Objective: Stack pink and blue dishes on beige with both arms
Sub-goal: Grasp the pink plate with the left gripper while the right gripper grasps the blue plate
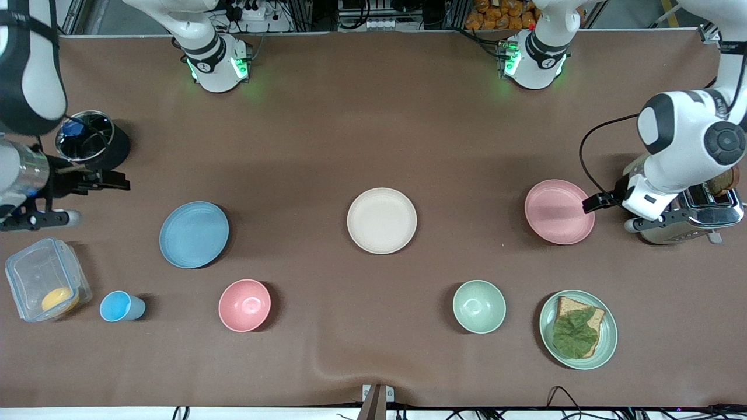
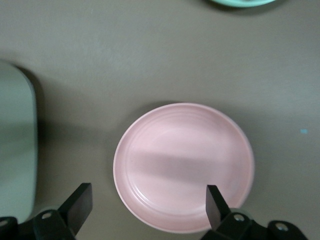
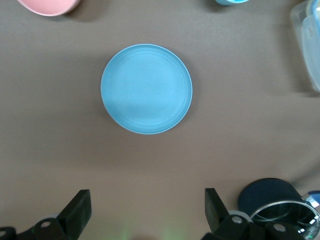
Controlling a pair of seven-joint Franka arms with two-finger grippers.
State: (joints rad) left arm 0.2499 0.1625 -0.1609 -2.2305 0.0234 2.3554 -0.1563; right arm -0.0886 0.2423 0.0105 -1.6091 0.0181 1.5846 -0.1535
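The wrist views show the jaws: left gripper [image 2: 147, 202] spread over the pink plate [image 2: 183, 166], right gripper [image 3: 147, 207] spread near the blue plate [image 3: 146, 89]. One beige plate [image 1: 381, 220] sits between them.

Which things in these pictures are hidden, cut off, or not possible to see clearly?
- Toaster, front view: mostly covered by the left arm.
- Right hand, front view: its arm runs off the edge; the fingers show only as a dark shape.
- Clear container, right wrist view: cut by the edge.
- Bread slice, front view: a leaf covers most of it.
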